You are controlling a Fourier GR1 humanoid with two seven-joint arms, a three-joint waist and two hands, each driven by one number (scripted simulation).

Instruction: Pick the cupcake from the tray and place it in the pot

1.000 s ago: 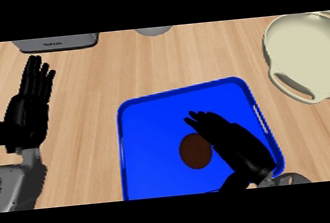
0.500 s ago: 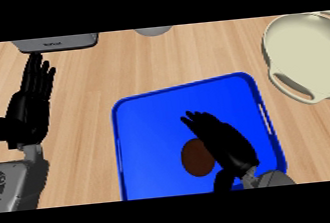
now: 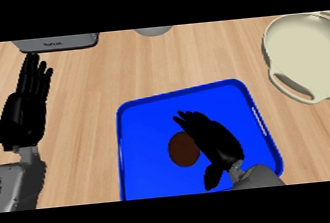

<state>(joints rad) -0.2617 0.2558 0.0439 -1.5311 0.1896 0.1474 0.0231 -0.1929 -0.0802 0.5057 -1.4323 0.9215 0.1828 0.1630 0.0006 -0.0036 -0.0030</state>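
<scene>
**A:** Looking down at the tabletop (image 3: 156,69), where is the cupcake?

**B:** The cupcake (image 3: 182,149) sits on the blue tray (image 3: 144,130), a brown round a little below the tray's middle. The right robot hand (image 3: 214,141) hangs just beside it on its right, partly over its edge, with the fingers stretched forward and the thumb pointing back toward the forearm. It is released; nothing is held.

**A:** And the other one?

**B:** The left robot hand (image 3: 26,104) rests open at the view's left, fingers up, well apart from the tray.

**A:** So what makes this grasp go well?

**B:** I'd say the hand needs to centre itself first. Right now the fingers run along the cupcake's right side rather than around it. My judgement is that the palm should shift a little left so the cupcake falls between thumb and fingers, and only then should the fingers curl. Closing from where it is could nudge the cupcake across the tray instead of catching it.

**A:** Then the carry?

**B:** The pot (image 3: 307,57) stands at the upper right, off the tray and well apart from it, mouth open and cream inside. Lifting clear over the tray's raised rim before swinging right seems wise, and so does releasing only once the cupcake is over the pot's opening, not its handle.
</scene>
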